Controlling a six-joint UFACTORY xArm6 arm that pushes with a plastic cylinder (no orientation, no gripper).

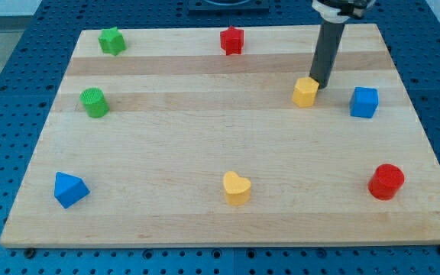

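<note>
My tip stands at the upper right edge of the yellow hexagonal block, touching it or nearly so. The dark rod rises from there toward the view's top. A blue cube sits a short way to the right of the tip. The red star block lies well to the upper left, near the board's top edge.
On the wooden board lie also a green star block at the top left, a green cylinder at the left, a blue triangular block at the bottom left, a yellow heart at the bottom middle and a red cylinder at the bottom right.
</note>
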